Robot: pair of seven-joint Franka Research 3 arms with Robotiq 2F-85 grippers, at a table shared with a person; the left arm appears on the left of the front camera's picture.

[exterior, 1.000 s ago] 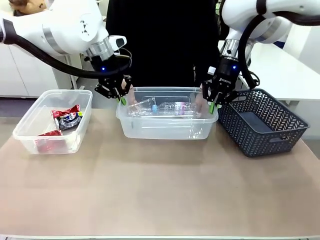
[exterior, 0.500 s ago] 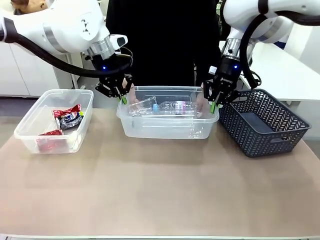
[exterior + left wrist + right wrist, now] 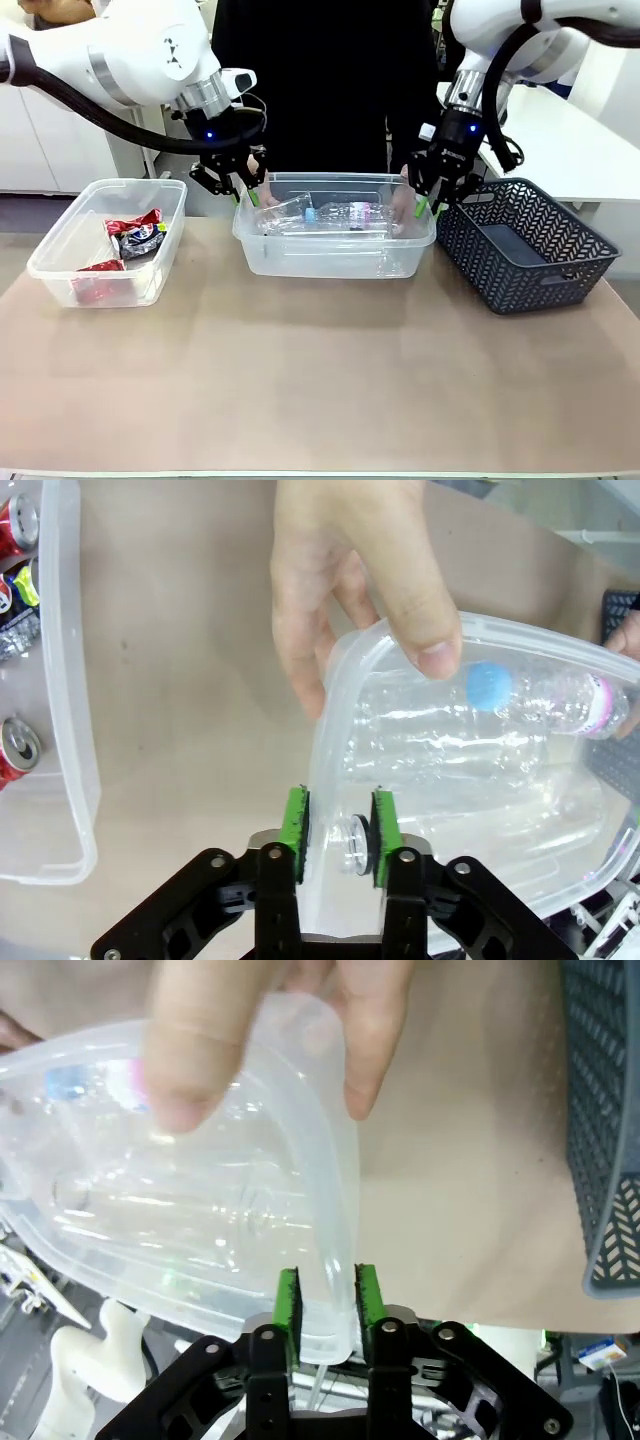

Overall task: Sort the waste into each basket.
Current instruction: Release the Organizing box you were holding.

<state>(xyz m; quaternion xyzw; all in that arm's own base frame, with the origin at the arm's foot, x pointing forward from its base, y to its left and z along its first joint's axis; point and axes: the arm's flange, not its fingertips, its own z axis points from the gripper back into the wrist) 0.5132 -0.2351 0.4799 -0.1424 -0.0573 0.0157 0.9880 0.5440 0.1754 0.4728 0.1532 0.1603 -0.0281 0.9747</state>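
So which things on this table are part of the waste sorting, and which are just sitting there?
Part of the job:
- middle clear tub, with clear plastic bottles inside
- left clear tub, with crushed cans inside
- left gripper and right gripper, one at each end of the middle tub's rim
- person's hands on that rim

Lying about:
- dark grey lattice basket

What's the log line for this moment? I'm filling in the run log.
left hand open, astride middle tub rim | right hand open, astride opposite rim | person's hands on tub

Bottle labels [image 3: 358, 211] too small
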